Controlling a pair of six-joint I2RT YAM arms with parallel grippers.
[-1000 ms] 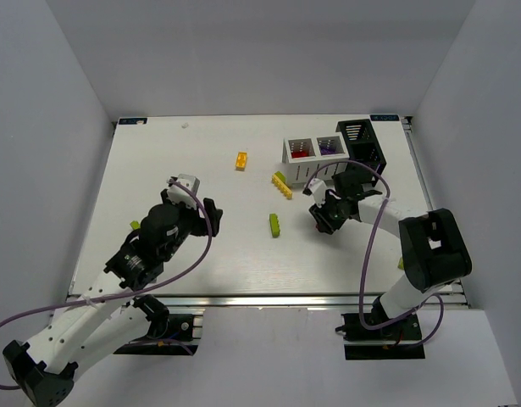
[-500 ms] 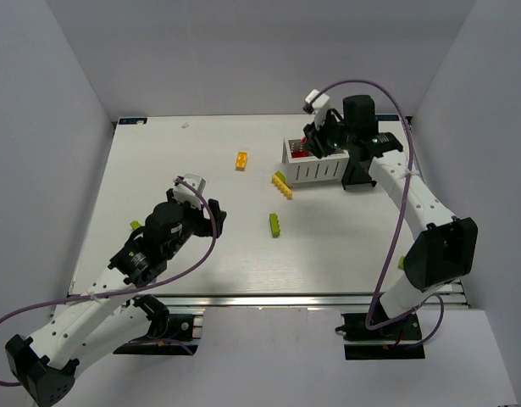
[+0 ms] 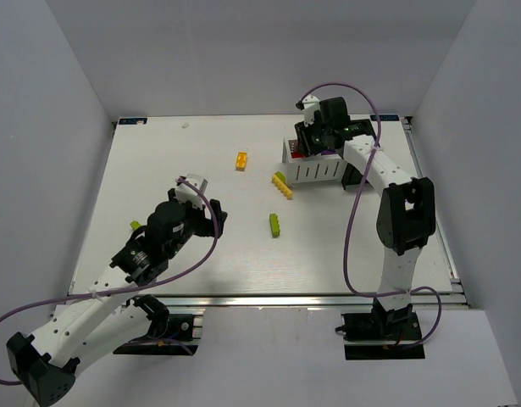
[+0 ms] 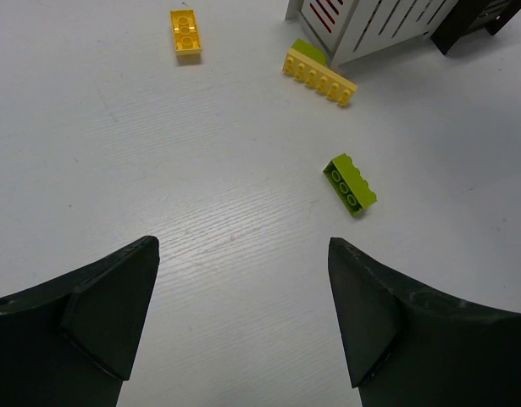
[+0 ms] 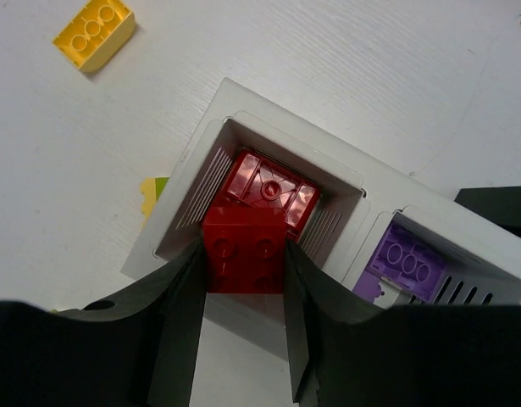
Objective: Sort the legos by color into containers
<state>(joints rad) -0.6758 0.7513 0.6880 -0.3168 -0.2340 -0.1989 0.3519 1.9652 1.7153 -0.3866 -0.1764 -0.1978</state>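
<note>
Now the right arm reaches from its near base up to the far right of the table (image 3: 184, 153), wrist bent down over the white box (image 3: 318, 175). The right gripper (image 5: 243, 270) clamps a red brick (image 5: 241, 244) over the left compartment, where another red brick (image 5: 273, 191) lies; a purple brick (image 5: 408, 263) sits in the right compartment. The left arm is folded low at the near left. The left gripper (image 4: 241, 246) is spread wide above bare table, with a lime green brick (image 4: 350, 183) lying to its right.

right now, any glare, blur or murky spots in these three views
Top external: soft even light, a bright glare strip along the near edge of the table. Left wrist: the lime green brick is sharp, the dark fingers of the left gripper show little detail. Right wrist: glare spots on the loose red brick in the white box.
</note>
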